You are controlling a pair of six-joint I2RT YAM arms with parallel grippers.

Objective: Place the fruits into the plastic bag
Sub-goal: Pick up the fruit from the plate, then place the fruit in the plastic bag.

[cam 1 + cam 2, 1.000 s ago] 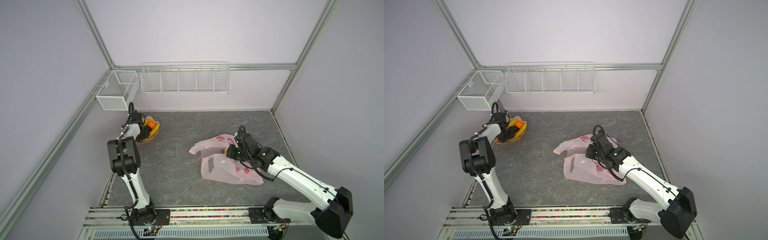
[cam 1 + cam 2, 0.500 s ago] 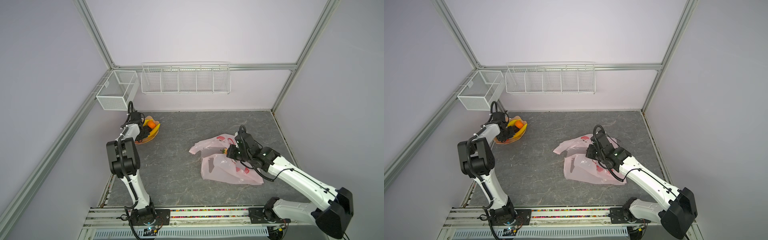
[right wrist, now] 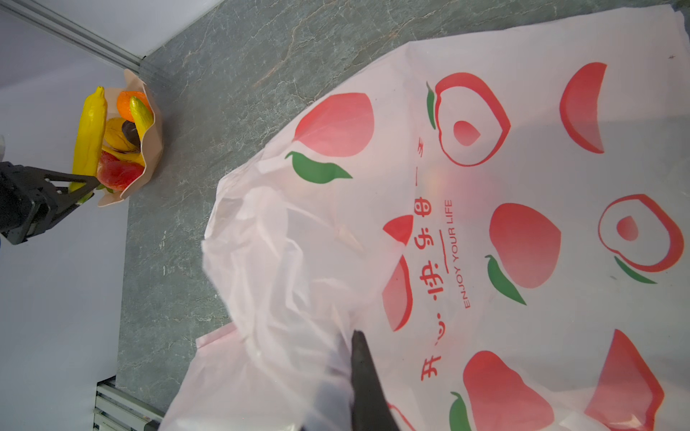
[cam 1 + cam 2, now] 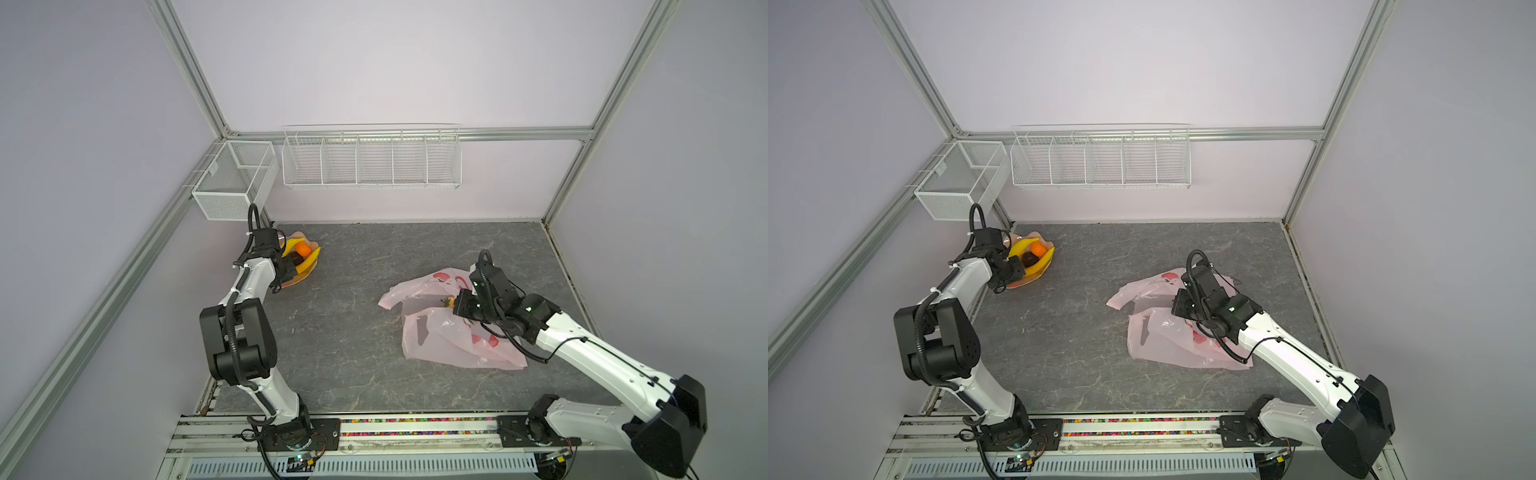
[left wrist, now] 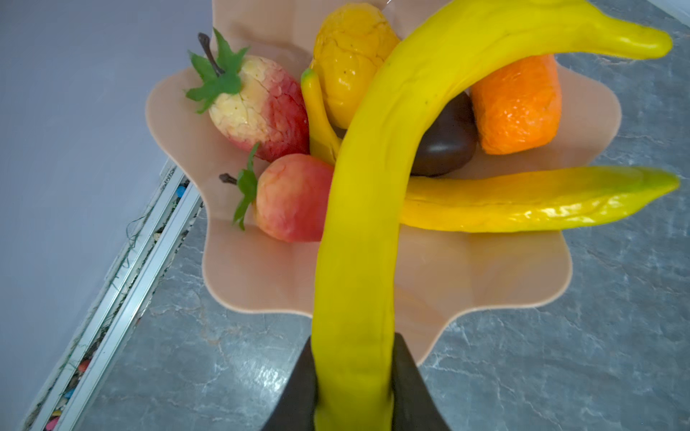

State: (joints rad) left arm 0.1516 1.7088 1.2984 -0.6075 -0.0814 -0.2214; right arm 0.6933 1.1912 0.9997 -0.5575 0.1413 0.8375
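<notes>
My left gripper is shut on one end of a long yellow banana, which arches over the other fruits in the peach wavy-edged dish. In the dish lie a second banana, two red fruits, a yellow pear, an orange and a dark brown piece. In both top views the dish is in the far left corner. The pink plastic bag lies crumpled at the right. My right gripper is shut on its film near the mouth.
Two white wire baskets hang on the back and left walls, above the dish corner. The left wall stands close beside the dish. Grey marbled tabletop lies between dish and bag. A slotted rail runs along the front edge.
The left arm's elbow has shifted toward the front edge while its gripper stays at the dish on the banana. The right arm and the bag have not moved.
</notes>
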